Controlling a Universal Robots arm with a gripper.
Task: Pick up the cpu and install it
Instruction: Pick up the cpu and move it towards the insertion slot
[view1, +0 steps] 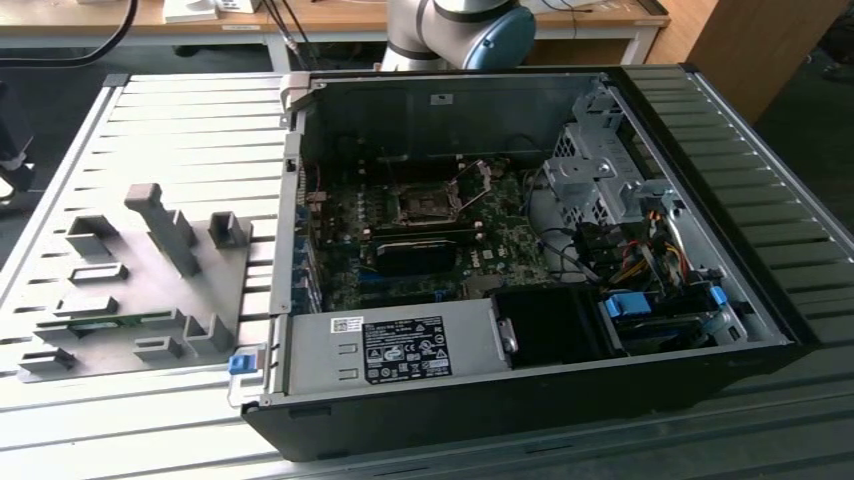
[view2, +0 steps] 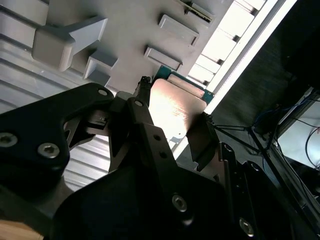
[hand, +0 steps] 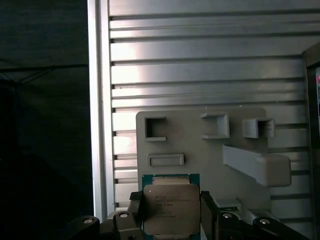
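Checking the first wrist view, I saw the cpu (hand: 171, 209) clamped in the gripper (hand: 171, 216), one black finger (hand: 207, 212) pressed against each of two opposite edges, shiny metal top facing the camera. It hung over one edge of the grey fixture plate (hand: 200, 160), which lay on the slatted metal table (hand: 200, 65). In the exterior view, I had the open computer case (view1: 441, 110) just beside that plate, with the black socket frame (view1: 424, 206) on its motherboard.
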